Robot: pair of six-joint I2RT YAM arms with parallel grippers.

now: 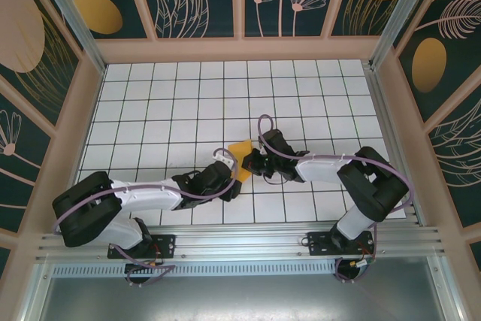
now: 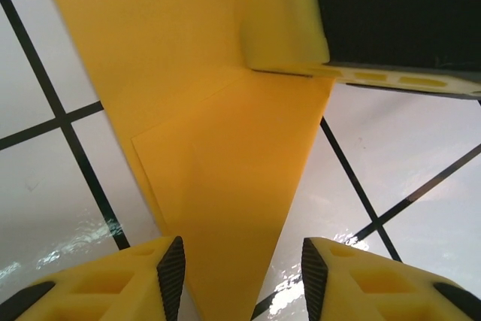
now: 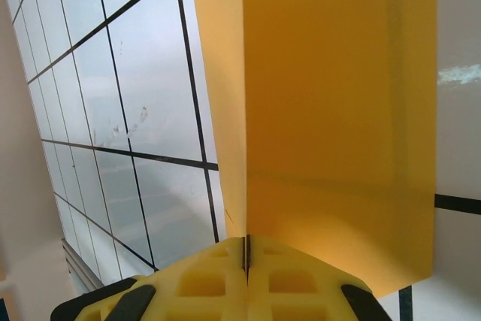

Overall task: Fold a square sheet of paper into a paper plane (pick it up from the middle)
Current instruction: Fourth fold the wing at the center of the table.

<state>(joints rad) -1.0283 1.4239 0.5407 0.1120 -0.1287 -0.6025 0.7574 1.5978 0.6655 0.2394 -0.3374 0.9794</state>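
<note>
One square sheet of paper [image 1: 241,149], creased; two arms, left arm [image 1: 143,195] and right arm [image 1: 331,167]; two grippers, left gripper [image 2: 242,261] and right gripper [image 3: 246,249]; one gridded table [image 1: 150,103].

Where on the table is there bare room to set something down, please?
The far half of the table, up to the back wall, is bare side to side. Crowded: the near middle, where the left tool and right tool meet at the folded paper.
</note>
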